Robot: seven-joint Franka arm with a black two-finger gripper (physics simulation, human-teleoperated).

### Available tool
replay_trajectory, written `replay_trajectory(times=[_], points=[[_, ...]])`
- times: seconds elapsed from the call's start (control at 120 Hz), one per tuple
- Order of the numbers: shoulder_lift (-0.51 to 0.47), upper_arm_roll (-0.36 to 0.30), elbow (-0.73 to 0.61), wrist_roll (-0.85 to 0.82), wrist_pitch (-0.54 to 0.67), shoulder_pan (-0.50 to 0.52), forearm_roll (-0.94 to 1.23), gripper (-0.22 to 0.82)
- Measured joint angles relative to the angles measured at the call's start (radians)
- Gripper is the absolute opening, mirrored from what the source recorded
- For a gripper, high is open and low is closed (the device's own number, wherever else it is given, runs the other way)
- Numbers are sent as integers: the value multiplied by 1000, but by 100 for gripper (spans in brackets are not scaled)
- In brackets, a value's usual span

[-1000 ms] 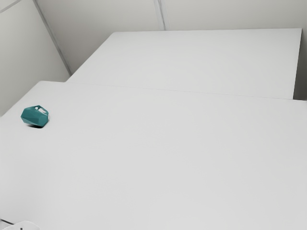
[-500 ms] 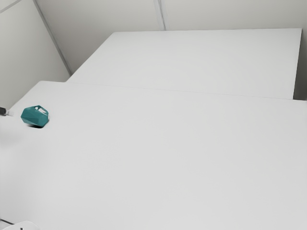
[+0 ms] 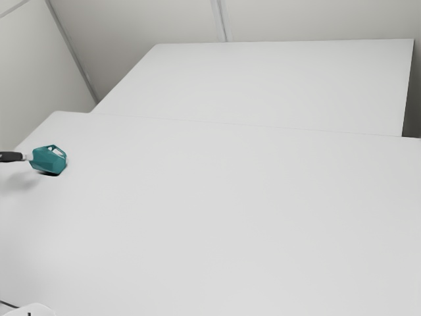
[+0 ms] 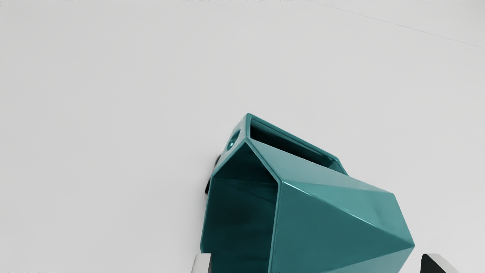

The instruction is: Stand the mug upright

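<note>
Room: pale walls [image 3: 151,23] with grey seams stand behind the work area, past my gripper [image 3: 26,157].
Surface: a plain white table [image 3: 217,217] spreads beneath and beyond my fingertips; a second white surface [image 3: 283,85] lies farther off, well apart from them.
Gripper: open, its two fingers standing wide on either side of part of the mug [image 4: 333,216], with a faint shadow on the table below.
Mug: teal, glossy and faceted, lying on its side on the table, right at my fingertips and reaching out past them.
Mug's mouth: dark inside, facing the side of one finger; I cannot tell whether that finger touches the rim.
Mug's base: toward the other finger, with a gap between them.
Handle [image 4: 299,138]: an angular loop on the side of the mug away from my gripper.
White rounded object [image 3: 33,311]: well apart from my gripper, at the exterior view's lower left corner.
</note>
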Motion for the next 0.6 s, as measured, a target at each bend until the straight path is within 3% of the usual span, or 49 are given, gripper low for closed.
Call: replay_trajectory(times=[0.6], points=[[26,-72,4,36,42,2,-39,60]])
